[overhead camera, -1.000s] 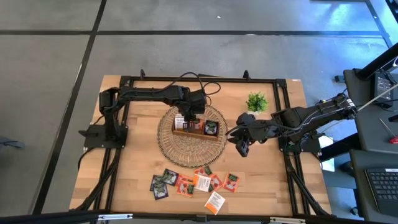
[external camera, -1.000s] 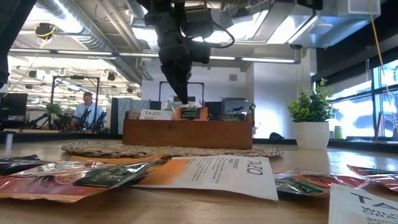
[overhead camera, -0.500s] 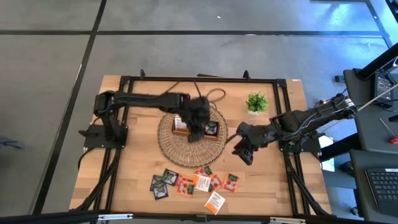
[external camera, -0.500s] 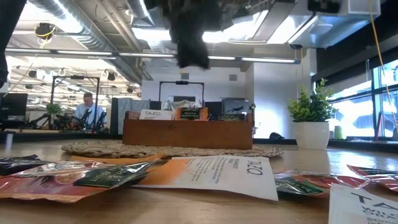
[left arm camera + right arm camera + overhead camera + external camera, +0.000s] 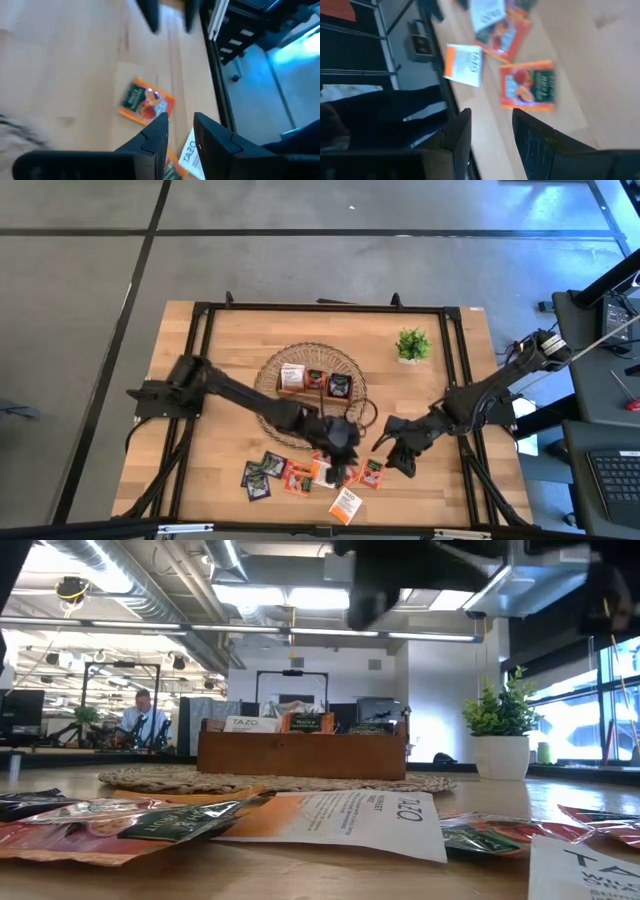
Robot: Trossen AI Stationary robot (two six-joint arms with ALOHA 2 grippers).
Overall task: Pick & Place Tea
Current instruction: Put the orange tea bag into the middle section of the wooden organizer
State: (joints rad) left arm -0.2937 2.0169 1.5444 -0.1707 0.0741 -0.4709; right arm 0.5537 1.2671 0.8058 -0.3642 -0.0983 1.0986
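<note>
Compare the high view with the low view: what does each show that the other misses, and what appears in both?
Only the high view shows both arms whole, the left gripper and right gripper over the loose tea sachets. Only the low view shows the room behind, with a person at a desk. Both show the wooden tray on the woven mat, the potted plant and the sachets.

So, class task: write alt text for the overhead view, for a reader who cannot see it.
Two dark robot arms reach over a wooden table toward loose tea sachets along its near edge: the left gripper above the pile, the right gripper beside its right end. Behind them, a wooden tray holding sachets sits on a round woven mat, near a small potted plant.
</note>
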